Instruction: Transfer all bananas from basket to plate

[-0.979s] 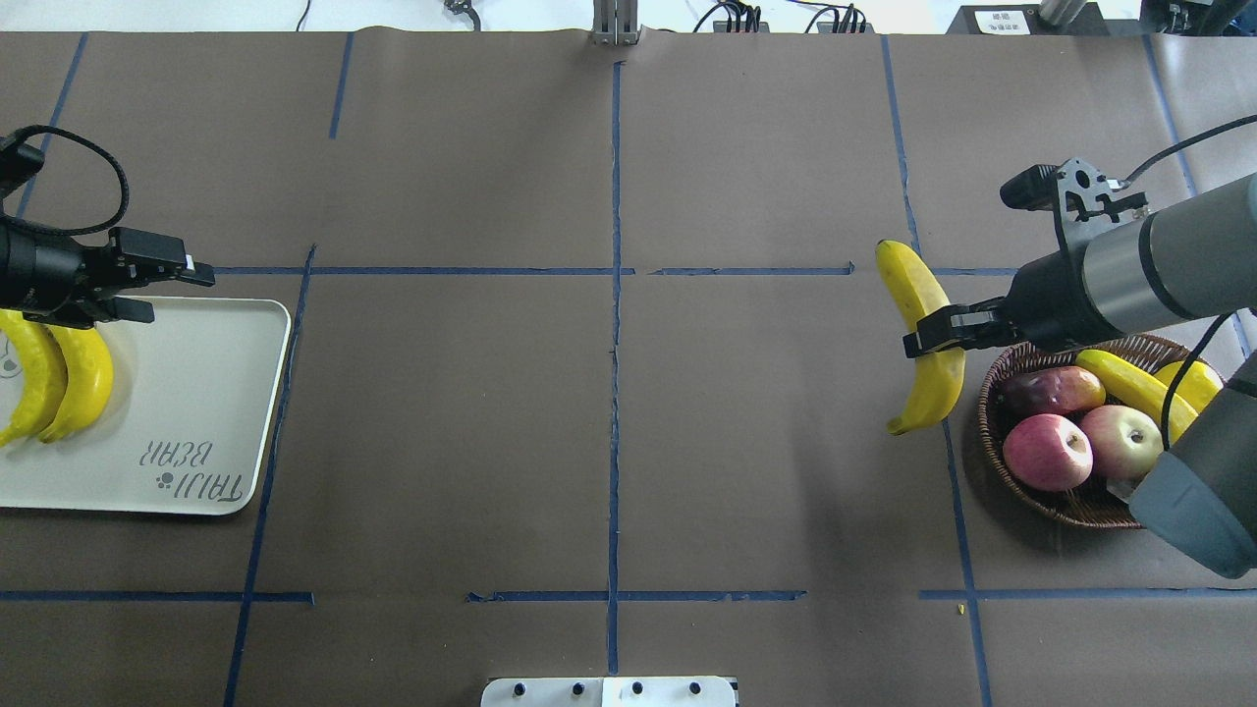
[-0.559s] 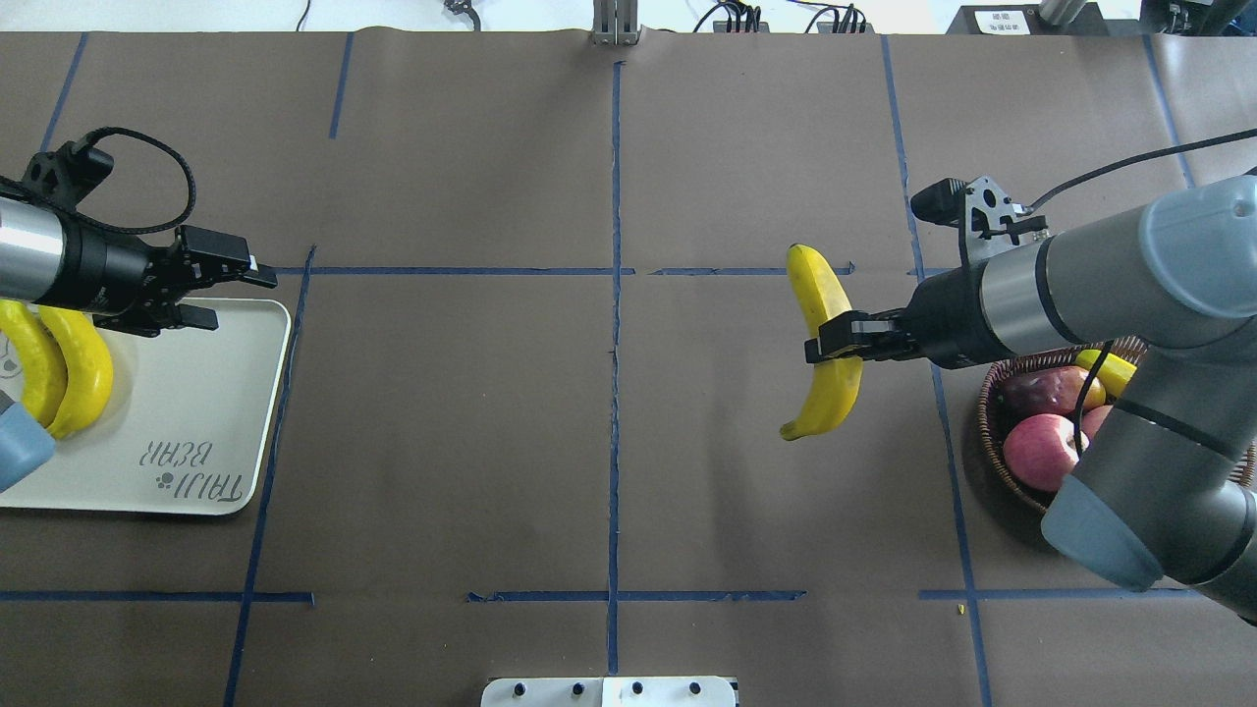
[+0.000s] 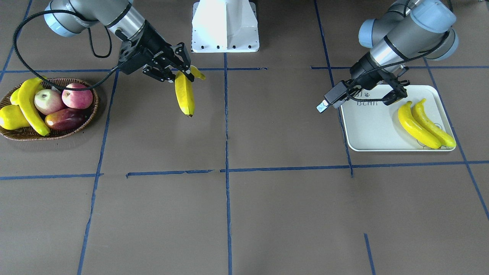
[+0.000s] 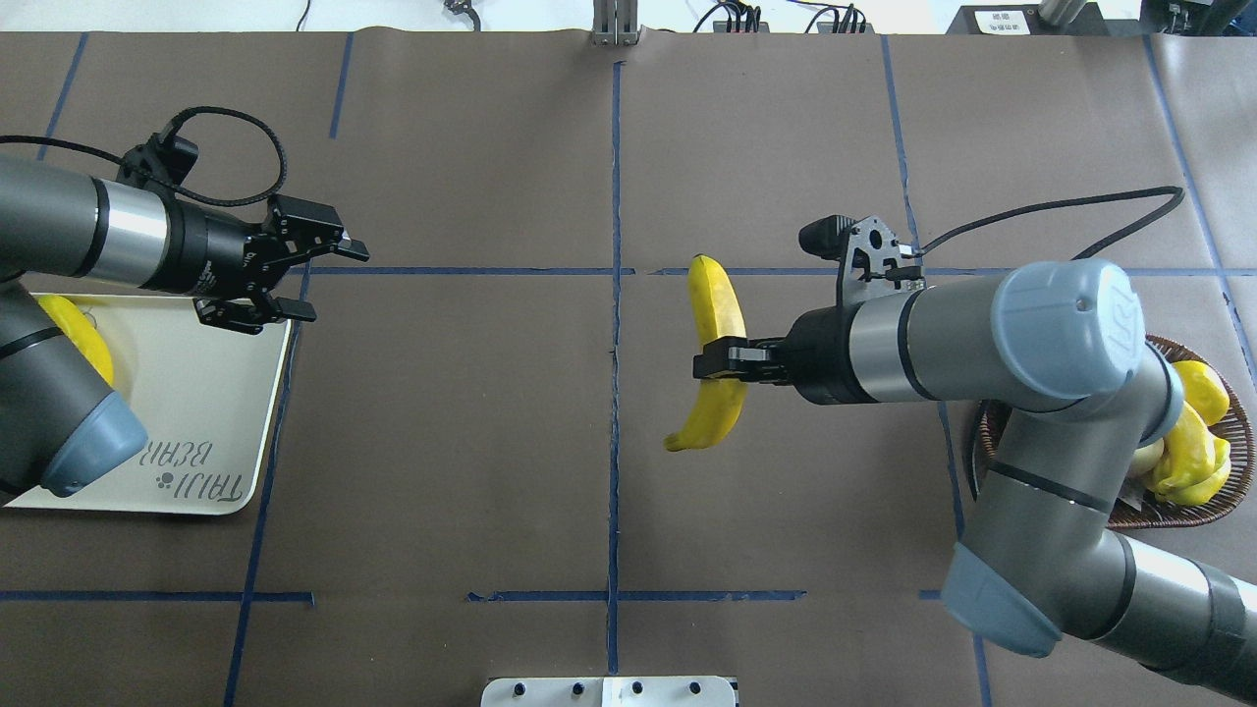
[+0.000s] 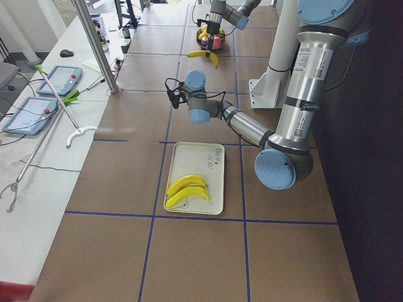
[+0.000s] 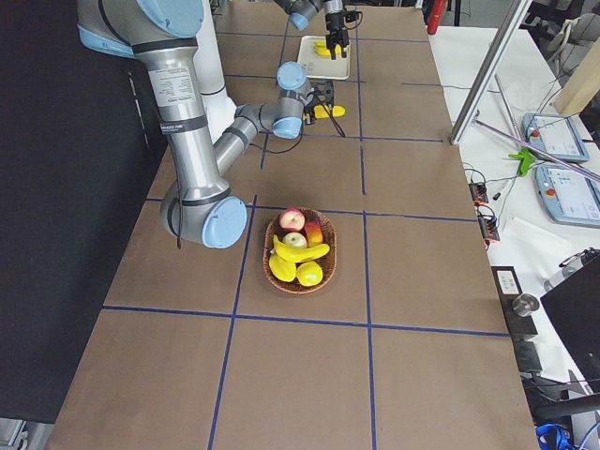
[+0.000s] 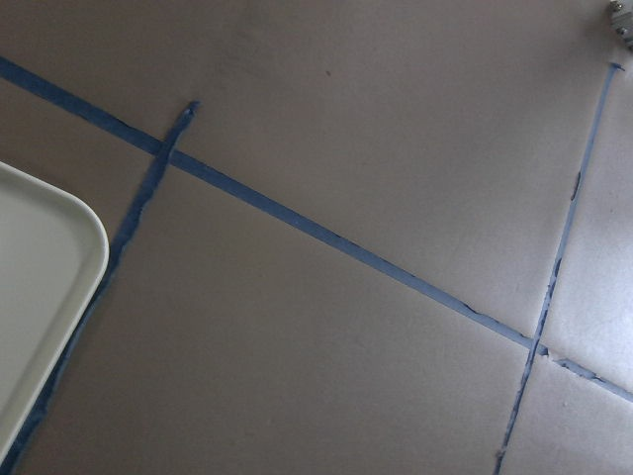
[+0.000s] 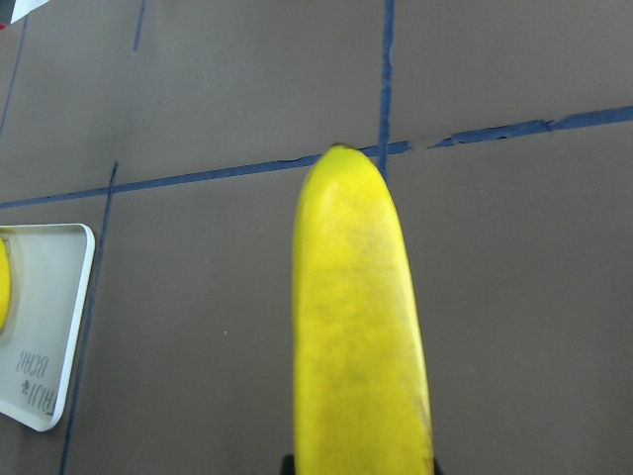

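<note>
My right gripper (image 4: 722, 358) is shut on a yellow banana (image 4: 712, 304), held crosswise just right of the table's centre line. The banana fills the lower middle of the right wrist view (image 8: 361, 327). My left gripper (image 4: 329, 280) is open and empty, beyond the far right corner of the white plate (image 4: 196, 393). Two bananas (image 3: 414, 124) lie side by side on the plate (image 3: 366, 126). One more banana (image 3: 30, 109) lies in the wicker basket (image 3: 49, 135) at the table's right end. My right arm hides much of the basket in the overhead view.
The basket also holds two apples (image 3: 47, 101), a dark red fruit (image 3: 65, 117) and yellow pear-shaped fruits (image 3: 9, 116). The white robot base (image 3: 225, 26) stands at the table's near edge. Blue tape lines divide the brown table cover.
My right gripper has carried the banana leftward from beside the basket to near the centre line. My left gripper has moved rightward off the plate, still open.
</note>
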